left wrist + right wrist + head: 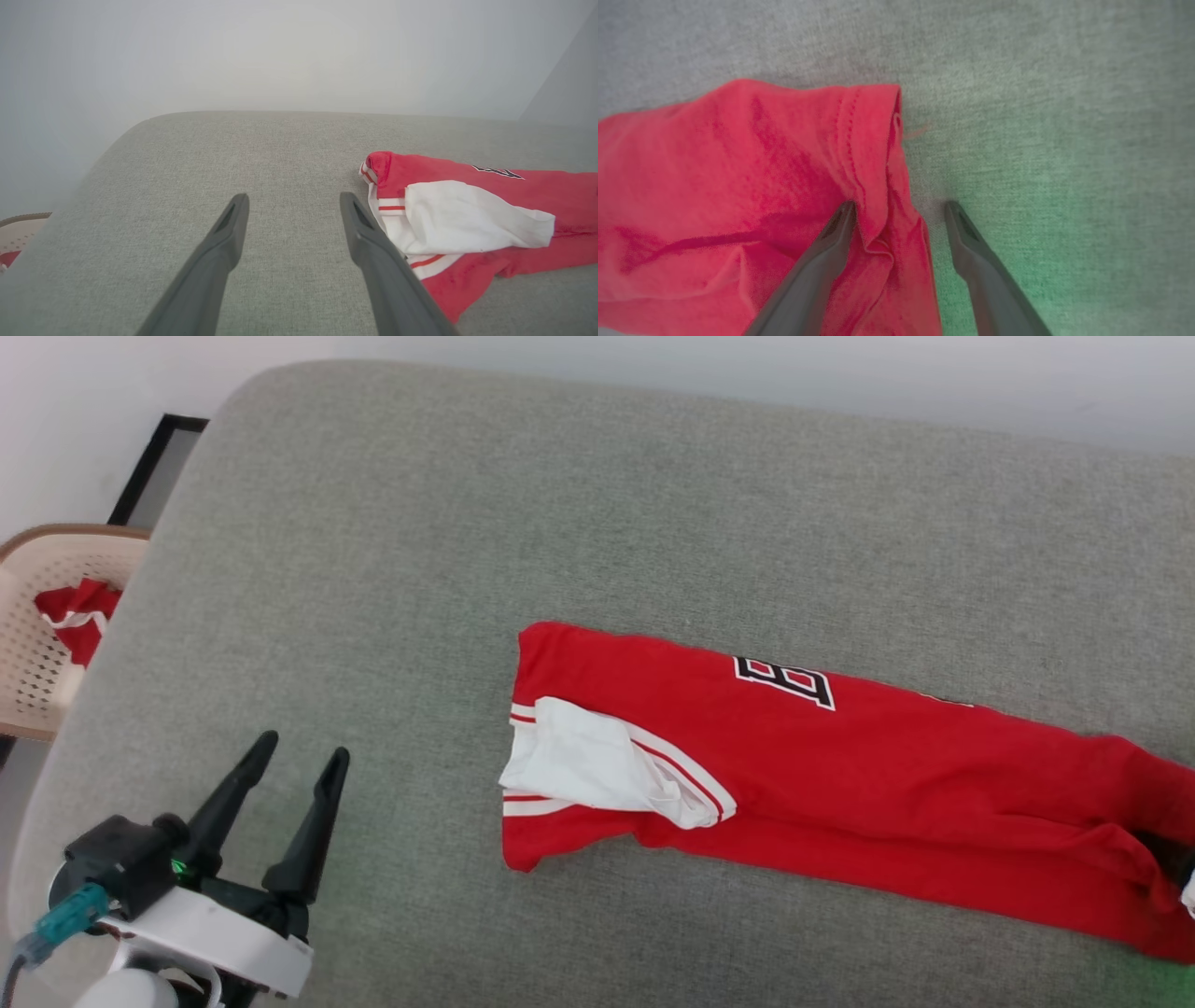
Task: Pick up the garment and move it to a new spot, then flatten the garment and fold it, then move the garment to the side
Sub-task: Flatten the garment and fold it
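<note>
Far left, beyond the rounded edge of the cushion (373, 569): a pale perforated basket (28, 691) with a red-and-white cloth (79, 616) inside, and behind it a dark frame (154, 467) against the white wall (56, 429).

Next, low at the left of the head view, the left gripper (304, 745). Fingers spread wide, nothing between them, poised over bare grey fabric. Near the garment (887, 793) but apart from it, with only open cushion in between. Same spread seen along its own fingers (236, 219) in the left wrist view, the red cloth's left end just off to the side.

Across the middle and right of the cushion, the garment itself: laid as a long narrow red band, slanting down toward the right edge of the head view. On top at its left end, a crumpled white sleeve (588, 765) edged with red-white striped trim. Farther along the upper face, a black letter (784, 681) outlined in white.

At the far right end, in the right wrist view, the right gripper (901, 205). Fingers spread apart, straddling a rumpled fold of the red hem (873, 154): one finger over the cloth, the other over bare cushion tinted by a green glow. Not pinching; contact with the cloth impossible to tell.
</note>
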Controlling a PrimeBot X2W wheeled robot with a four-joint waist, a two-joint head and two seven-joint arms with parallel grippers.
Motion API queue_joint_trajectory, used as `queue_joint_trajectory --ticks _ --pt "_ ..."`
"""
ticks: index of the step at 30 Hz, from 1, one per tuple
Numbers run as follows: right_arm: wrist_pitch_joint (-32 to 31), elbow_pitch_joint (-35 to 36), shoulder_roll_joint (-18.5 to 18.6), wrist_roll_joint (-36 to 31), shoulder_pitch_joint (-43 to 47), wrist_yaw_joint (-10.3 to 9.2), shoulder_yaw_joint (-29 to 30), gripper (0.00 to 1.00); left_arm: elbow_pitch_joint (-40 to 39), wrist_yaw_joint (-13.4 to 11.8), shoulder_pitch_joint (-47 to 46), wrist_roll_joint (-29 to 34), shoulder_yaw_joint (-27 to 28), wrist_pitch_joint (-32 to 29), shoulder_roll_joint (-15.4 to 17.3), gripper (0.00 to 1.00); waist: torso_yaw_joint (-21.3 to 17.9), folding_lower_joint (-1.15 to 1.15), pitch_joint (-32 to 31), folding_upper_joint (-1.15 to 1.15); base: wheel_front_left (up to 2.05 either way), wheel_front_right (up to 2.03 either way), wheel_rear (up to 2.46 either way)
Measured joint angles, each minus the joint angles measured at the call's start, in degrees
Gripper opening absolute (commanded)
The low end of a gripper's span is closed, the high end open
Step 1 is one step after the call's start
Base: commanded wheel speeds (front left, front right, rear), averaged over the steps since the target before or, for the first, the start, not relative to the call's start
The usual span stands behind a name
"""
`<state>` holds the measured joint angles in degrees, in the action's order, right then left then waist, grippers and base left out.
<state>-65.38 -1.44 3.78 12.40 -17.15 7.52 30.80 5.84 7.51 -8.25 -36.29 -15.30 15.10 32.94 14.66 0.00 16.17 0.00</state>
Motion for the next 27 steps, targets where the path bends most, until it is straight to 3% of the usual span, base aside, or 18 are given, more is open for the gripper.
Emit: queue_joint_trajectory --ticks 2,10,17,27 --pt "1.1 -1.4 0.2 0.3 -0.3 0.0 -0.5 0.0 -0.1 0.0 -0.1 0.0 0.4 0.0 0.0 1.0 -0.2 0.0 0.4 0.0 0.0 0.0 0.0" --pt "6.0 -3.5 -0.2 1.9 -2.2 0.01 -2.8 0.0 -1.0 0.0 0.7 1.1 4.4 0.0 -0.3 1.0 -2.1 0.0 1.0 0.0 0.0 0.0 0.0" --pt "8.4 0.9 -1.1 1.8 -3.5 0.02 -2.8 0.0 -2.7 0.0 3.3 3.0 10.4 0.0 -1.5 1.0 -5.0 0.0 1.7 0.0 0.0 0.0 0.0" --pt "6.2 15.6 -0.6 -2.5 -1.4 0.01 9.4 0.0 -6.3 0.0 5.3 5.1 15.0 0.0 -2.7 1.0 -9.2 0.0 3.8 0.0 0.0 0.0 0.0"
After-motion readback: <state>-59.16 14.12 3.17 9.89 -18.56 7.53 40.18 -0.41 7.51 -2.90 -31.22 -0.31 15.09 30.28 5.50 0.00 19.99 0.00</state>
